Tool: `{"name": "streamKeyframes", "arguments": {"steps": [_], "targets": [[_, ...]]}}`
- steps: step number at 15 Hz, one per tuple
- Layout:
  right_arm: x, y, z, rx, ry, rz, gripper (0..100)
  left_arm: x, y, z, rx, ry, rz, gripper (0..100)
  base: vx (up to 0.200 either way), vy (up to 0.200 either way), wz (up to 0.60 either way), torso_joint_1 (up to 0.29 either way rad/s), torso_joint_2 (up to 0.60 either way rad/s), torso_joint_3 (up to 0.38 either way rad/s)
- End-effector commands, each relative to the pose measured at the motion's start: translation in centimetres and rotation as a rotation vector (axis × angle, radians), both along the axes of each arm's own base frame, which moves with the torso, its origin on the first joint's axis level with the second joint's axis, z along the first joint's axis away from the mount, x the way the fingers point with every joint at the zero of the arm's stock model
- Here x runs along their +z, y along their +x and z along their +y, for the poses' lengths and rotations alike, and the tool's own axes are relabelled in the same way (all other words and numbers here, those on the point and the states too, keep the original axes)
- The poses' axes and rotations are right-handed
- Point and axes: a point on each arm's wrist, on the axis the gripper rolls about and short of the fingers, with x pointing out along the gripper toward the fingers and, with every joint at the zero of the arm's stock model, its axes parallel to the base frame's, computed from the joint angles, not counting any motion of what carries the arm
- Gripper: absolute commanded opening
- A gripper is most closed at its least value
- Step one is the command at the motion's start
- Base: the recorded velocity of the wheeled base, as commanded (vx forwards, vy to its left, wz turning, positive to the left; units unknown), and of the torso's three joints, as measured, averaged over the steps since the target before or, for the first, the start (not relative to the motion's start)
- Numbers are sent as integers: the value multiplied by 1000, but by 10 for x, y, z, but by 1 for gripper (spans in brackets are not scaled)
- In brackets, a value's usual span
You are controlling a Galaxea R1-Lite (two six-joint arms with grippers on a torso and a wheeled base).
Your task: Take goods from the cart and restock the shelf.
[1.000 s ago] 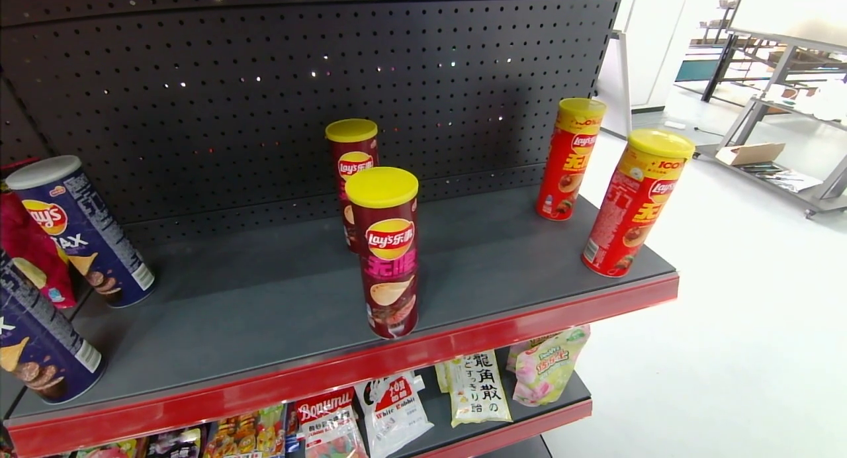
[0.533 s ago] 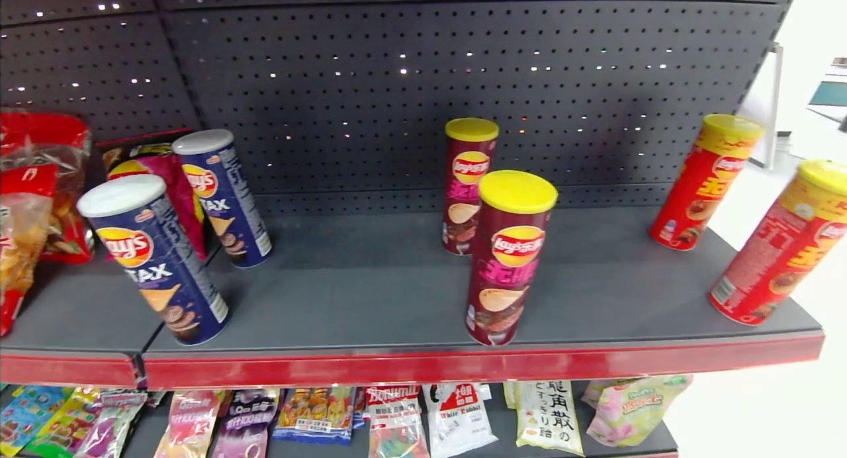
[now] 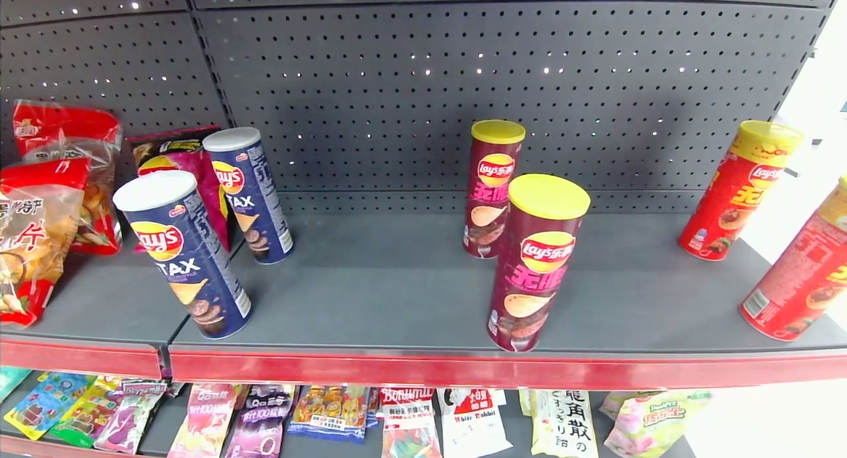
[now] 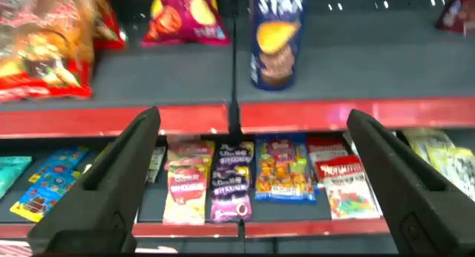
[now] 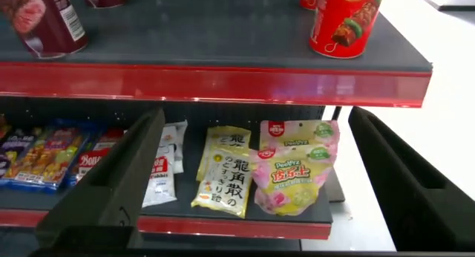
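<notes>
I count six chip cans standing on the upper shelf: two blue cans, two maroon cans and two red cans. The nearer red one is cut off at the head view's right edge. My left gripper and right gripper are both spread wide and empty, facing the lower tier's snack packets, which are partly hidden and too overlapped to count.

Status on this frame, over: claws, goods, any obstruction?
Left claw open, empty. Right claw open, empty. Shelf holds blue cans, maroon cans, red cans, standing. Nothing between claws and shelf.
</notes>
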Motion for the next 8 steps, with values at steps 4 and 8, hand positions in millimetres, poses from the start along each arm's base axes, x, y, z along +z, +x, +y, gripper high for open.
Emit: {"name": "streamKeyframes", "arguments": {"steps": [4,8], "targets": [[124,24,2,121,118,-1,100,-63,8,-4,-114,-48,33,100,0,0,0,0,0,0],[154,69,8,256,-31,99,100,-63,8,-6,-13,-64,33,100,0,0,0,0,0,0]]}}
